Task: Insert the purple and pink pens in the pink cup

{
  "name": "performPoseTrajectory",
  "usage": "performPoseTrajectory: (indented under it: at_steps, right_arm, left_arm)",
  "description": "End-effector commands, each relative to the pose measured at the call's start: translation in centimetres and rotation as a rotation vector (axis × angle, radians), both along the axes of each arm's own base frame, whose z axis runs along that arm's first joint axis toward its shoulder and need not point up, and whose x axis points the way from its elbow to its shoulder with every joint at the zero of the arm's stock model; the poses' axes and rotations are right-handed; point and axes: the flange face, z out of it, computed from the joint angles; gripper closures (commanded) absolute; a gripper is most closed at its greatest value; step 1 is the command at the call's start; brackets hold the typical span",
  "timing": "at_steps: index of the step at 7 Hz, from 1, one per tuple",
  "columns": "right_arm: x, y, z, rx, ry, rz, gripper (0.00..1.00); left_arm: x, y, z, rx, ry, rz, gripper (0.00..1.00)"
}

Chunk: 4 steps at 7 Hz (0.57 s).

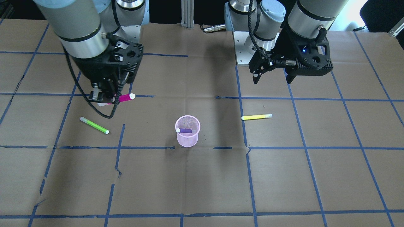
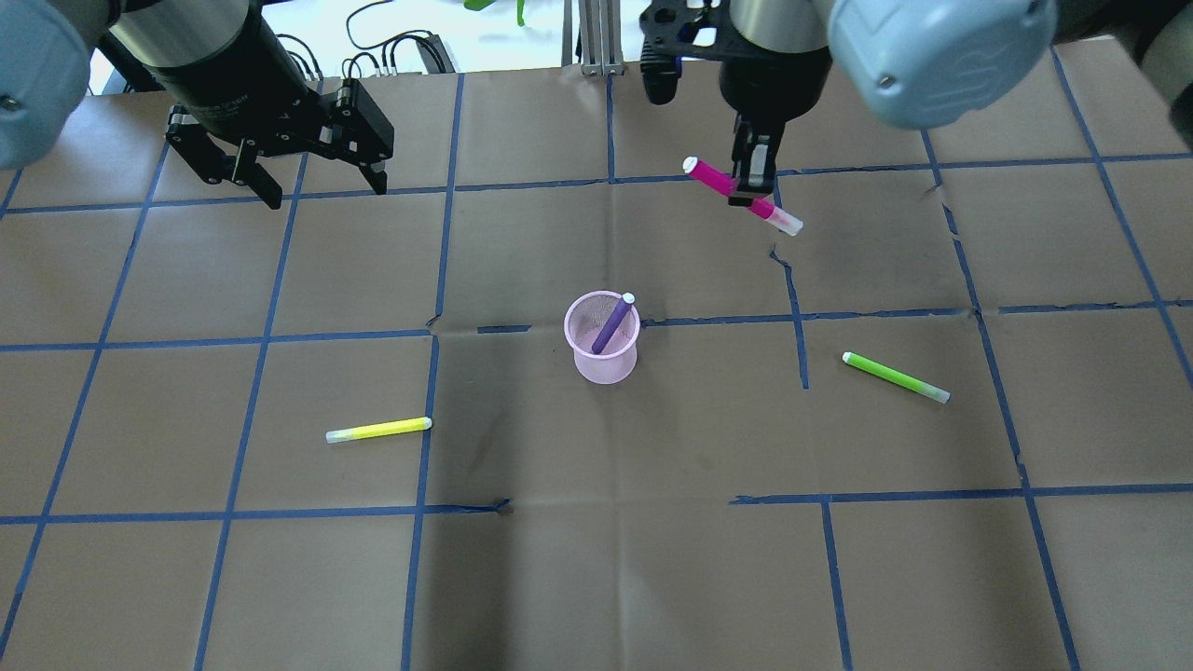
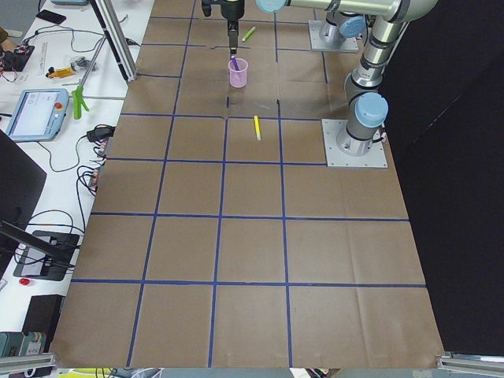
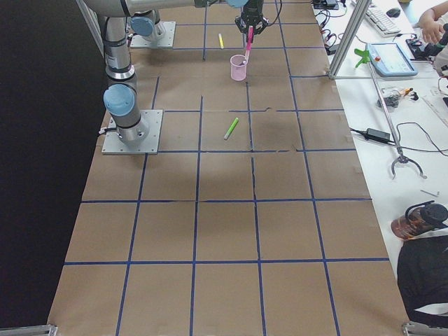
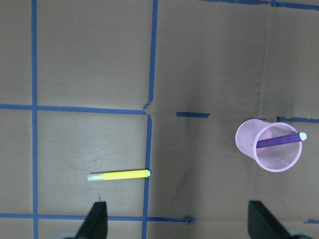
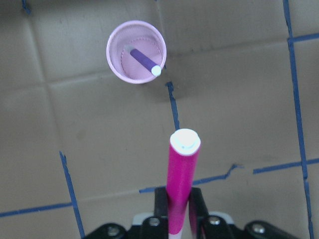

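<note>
Since my right end effector (image 2: 753,182) clamps the pink pen (image 2: 710,176) tilted, lowering could clip the pink cup (image 2: 604,368) rim ahead or the leaning purple pen (image 2: 610,326).

I see the purple pen (image 2: 610,326) leaning inside the pink mesh cup (image 2: 606,365), mid-table. Yellow highlighter pen (image 2: 379,430) lies left of it, green highlighter pen (image 2: 896,376) right. Pink pen (image 2: 710,174), in my right gripper (image 2: 748,194), hangs beyond, rightward.
</note>
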Motion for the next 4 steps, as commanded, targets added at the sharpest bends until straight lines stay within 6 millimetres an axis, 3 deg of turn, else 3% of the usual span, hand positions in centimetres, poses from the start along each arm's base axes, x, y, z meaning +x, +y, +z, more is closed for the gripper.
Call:
performPoseTrajectory:
  at_steps: [1,2,4]
  right_arm:
    - [6.7,2.7,-2.5,-0.070,-0.060,-0.044,0.98]
    - [8.3,3.7,-4.5,-0.095,-0.143,-0.105,0.99]
    - [9.0,4.9,-9.3,-0.190,-0.309,-0.124,0.99]
  left_arm:
    - [0.3,0.4,-0.2,-0.024,-0.004,-0.014,0.02]
    - [0.3,0.6,0.4,-0.025,-0.014,-0.017,0.02]
    - [0.3,0.7,0.5,-0.025,-0.024,-0.019,0.02]
